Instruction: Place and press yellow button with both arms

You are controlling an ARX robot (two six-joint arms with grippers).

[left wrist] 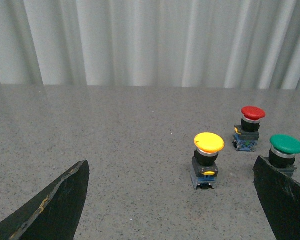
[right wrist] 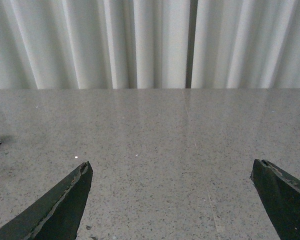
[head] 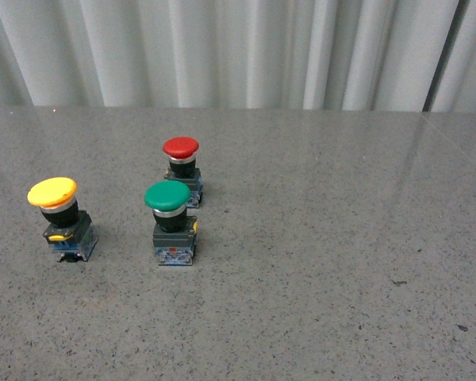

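Observation:
The yellow button (head: 59, 215) stands upright on the grey table at the left in the front view, with its yellow cap on top and a blue-grey base. It also shows in the left wrist view (left wrist: 208, 159), ahead of my left gripper (left wrist: 172, 200), which is open and empty, with the button some way beyond the fingertips (left wrist: 65, 200). My right gripper (right wrist: 172, 200) is open and empty over bare table; the yellow button is out of its view. Neither arm shows in the front view.
A green-capped button (head: 172, 221) stands right of the yellow one, and a red-capped button (head: 182, 169) stands behind it. Both show in the left wrist view, green (left wrist: 285, 150) and red (left wrist: 250, 127). A white curtain (head: 238, 48) hangs behind the table's far edge.

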